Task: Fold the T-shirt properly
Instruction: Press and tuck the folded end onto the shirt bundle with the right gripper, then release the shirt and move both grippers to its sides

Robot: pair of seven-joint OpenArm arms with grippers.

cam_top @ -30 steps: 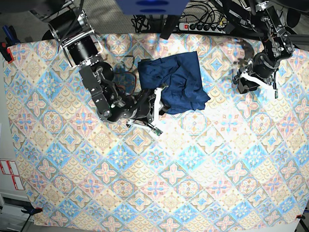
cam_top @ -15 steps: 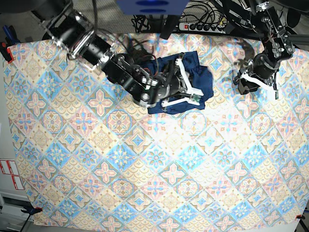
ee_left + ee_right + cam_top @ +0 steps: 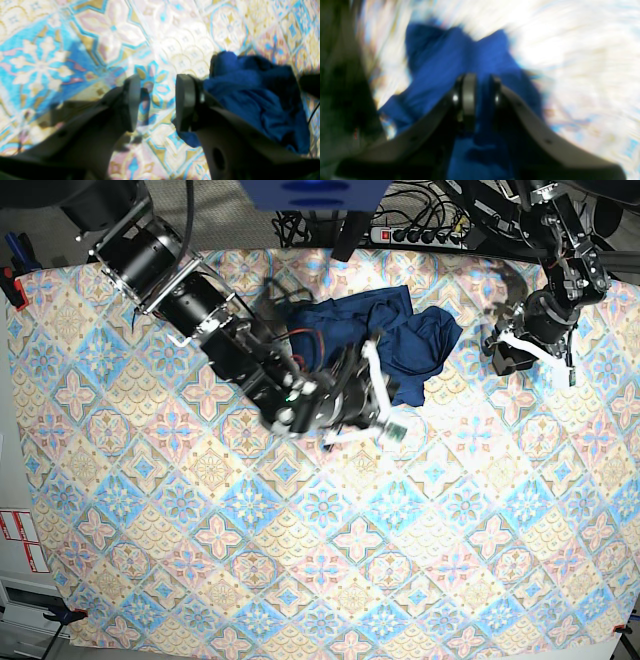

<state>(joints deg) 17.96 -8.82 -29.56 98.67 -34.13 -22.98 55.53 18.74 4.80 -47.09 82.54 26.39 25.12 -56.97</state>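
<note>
The T-shirt [image 3: 400, 340] is a dark navy heap, bunched at the back middle of the patterned tablecloth [image 3: 300, 560]. My right gripper [image 3: 385, 395] sits at its front edge. In the blurred right wrist view the narrow gap of the right gripper [image 3: 481, 96] shows blue T-shirt [image 3: 450, 62] fabric lying below, and the gripper is part open above the cloth. My left gripper [image 3: 502, 355] hovers at the back right, apart from the shirt. In the left wrist view the left gripper [image 3: 157, 103] is open with only tablecloth between its fingers, and the T-shirt [image 3: 255, 100] lies to its right.
Cables and a power strip [image 3: 420, 232] lie beyond the table's far edge. The right arm's thick body [image 3: 200, 310] stretches from the back left corner toward the shirt. The cloth's front edge [image 3: 330, 650] runs along the bottom of the base view.
The right arm swept from the shirt's left front across it to its front edge. The shirt bunched up and a lobe now bulges to the right. The left arm stayed still.
</note>
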